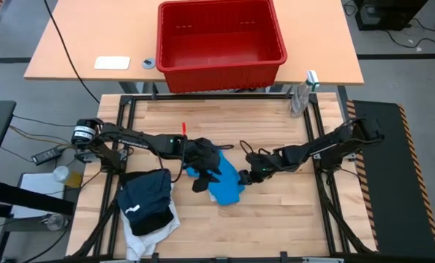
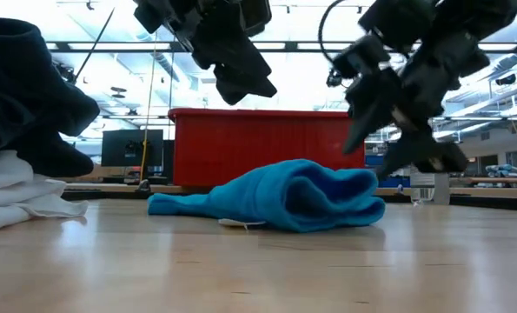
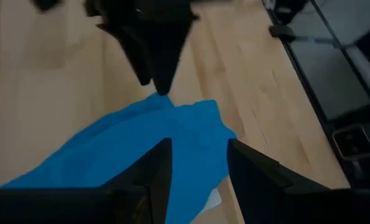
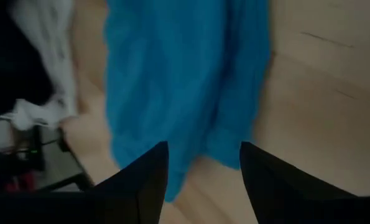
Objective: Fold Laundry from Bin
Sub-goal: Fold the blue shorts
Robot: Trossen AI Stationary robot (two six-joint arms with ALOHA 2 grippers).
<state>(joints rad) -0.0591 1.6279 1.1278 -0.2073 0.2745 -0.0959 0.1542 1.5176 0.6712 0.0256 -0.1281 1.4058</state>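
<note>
one bright blue garment (image 1: 225, 185) lying crumpled mid-table, left gripper (image 3: 197, 165) and right gripper (image 4: 203, 168) both hovering over it with fingers apart and empty, one pile of navy and white laundry (image 1: 150, 207) at the left, one red bin (image 1: 220, 42) on the far table
</note>
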